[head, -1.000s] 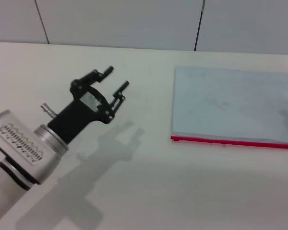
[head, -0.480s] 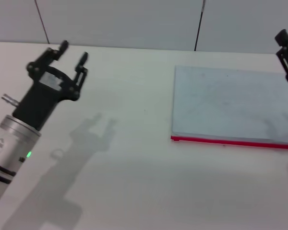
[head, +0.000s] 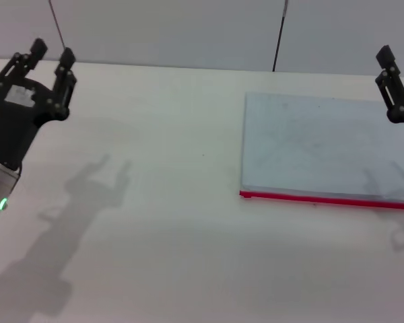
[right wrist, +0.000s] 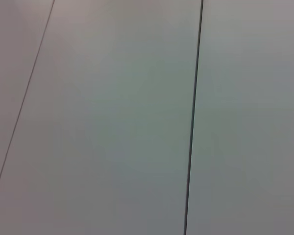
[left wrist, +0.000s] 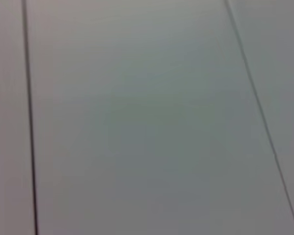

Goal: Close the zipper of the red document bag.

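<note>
Bag (head: pixel 323 151) lies flat on the table (head: pixel 188 222), red edge nearest the robot, zipper state indiscernible (no pull visible), left gripper (head: pixel 49 54) raised well apart with jaws spread, right gripper (head: pixel 398 62) above its far corner, jaws unreadable, so step undetermined.

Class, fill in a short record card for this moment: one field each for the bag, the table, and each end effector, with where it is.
bag: red document bag, flat on the table's right side, red edge toward the robot
table: white table
left end effector: open, raised at far left, away from the bag
right end effector: at the right edge, above the bag's far right part, holding nothing visible
</note>
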Robot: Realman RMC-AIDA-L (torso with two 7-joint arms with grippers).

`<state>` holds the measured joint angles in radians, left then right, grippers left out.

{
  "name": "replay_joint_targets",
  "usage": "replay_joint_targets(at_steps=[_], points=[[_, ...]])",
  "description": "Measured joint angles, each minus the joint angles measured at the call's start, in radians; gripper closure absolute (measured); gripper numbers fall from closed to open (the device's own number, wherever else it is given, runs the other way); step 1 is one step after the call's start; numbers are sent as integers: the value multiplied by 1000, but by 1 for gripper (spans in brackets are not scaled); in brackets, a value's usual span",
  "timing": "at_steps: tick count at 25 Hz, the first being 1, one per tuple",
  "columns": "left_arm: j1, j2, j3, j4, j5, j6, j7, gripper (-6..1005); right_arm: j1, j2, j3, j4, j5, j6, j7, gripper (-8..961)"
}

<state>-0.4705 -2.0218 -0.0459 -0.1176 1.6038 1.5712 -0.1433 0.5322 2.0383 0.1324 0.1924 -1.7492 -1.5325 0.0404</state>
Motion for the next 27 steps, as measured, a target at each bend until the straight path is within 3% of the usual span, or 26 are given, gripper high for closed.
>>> replay_joint_targets(at_steps=[27], points=[[7,-6,-11,26,-41,0,-48,568,4,0,1,7,-1,13,3,414]])
